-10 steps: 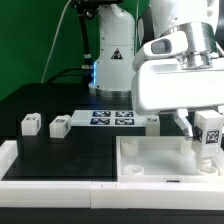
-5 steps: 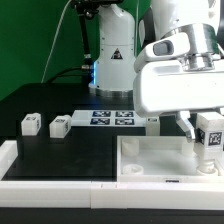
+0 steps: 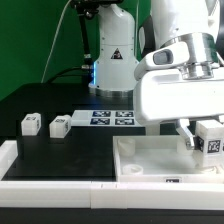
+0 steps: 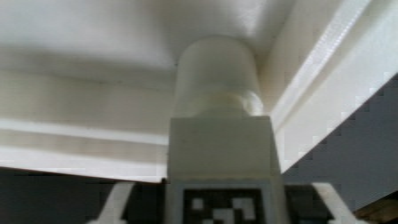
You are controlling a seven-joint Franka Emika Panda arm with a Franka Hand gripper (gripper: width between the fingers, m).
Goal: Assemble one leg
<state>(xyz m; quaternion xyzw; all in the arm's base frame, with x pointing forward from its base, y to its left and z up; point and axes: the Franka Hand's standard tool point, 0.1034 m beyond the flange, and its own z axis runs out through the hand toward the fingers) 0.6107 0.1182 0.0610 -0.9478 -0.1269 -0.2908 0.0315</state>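
Note:
My gripper (image 3: 208, 140) is shut on a white leg (image 3: 212, 139) with a black-and-white tag on its face. I hold it over the far right part of the large flat white square piece (image 3: 150, 160) with a raised rim. In the wrist view the leg (image 4: 222, 120) runs from its tagged block between my fingers to a rounded end close to the piece's inner corner (image 4: 302, 60). Two more legs (image 3: 31, 124) (image 3: 59, 127) lie on the black table at the exterior view's left. Another leg (image 3: 152, 122) sits beside the marker board, partly hidden by my arm.
The marker board (image 3: 105, 119) lies flat on the table behind the square piece. A white rail (image 3: 55, 165) runs along the front edge of the table. A green backdrop stands behind the arm's base.
My gripper has moved down with the leg, bringing it lower over the square piece's right part.

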